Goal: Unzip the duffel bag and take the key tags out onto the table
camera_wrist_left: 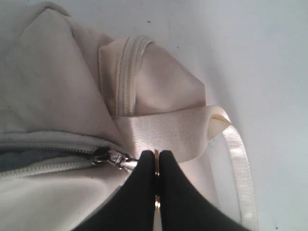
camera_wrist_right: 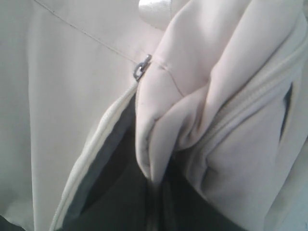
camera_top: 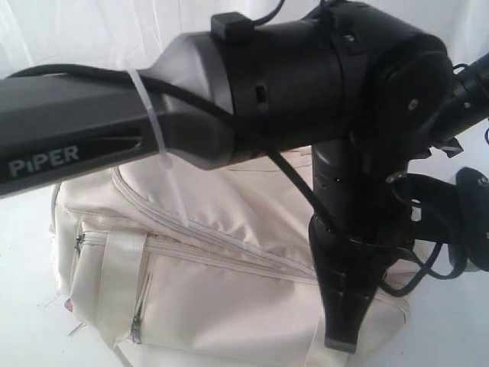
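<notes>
White table (camera_top: 23, 336) is under everything, and your bag (camera_top: 229, 306) lies on it.

At your left wrist, the left gripper (camera_wrist_left: 156, 155) has its fingers pressed together on the metal pull (camera_wrist_left: 126, 163) of the top zipper, just beside a cream strap (camera_wrist_left: 168, 130). The zipper is open a little behind the slider.

At your right wrist, the right gripper (camera_wrist_right: 156, 207) is closed too, with a fold of the bag pinched in it. Beside the fold the mouth is parted, and you can see grey lining (camera_wrist_right: 113, 168).

In the outside view, the thing closest to the camera is a dark arm (camera_top: 252, 84) marked PIPER. It goes across from 9 o'clock to 2 o'clock, and its lower part points down to the bag at 5 o'clock. A black cable (camera_top: 294, 180) and a white tie (camera_top: 149, 115) sit on it. Behind the arm, the bag fills 6 to 8 o'clock and shows a pocket zipper (camera_top: 137, 310) at 7 o'clock. Farthest, at 11 o'clock, hangs the white curtain (camera_top: 61, 30).
</notes>
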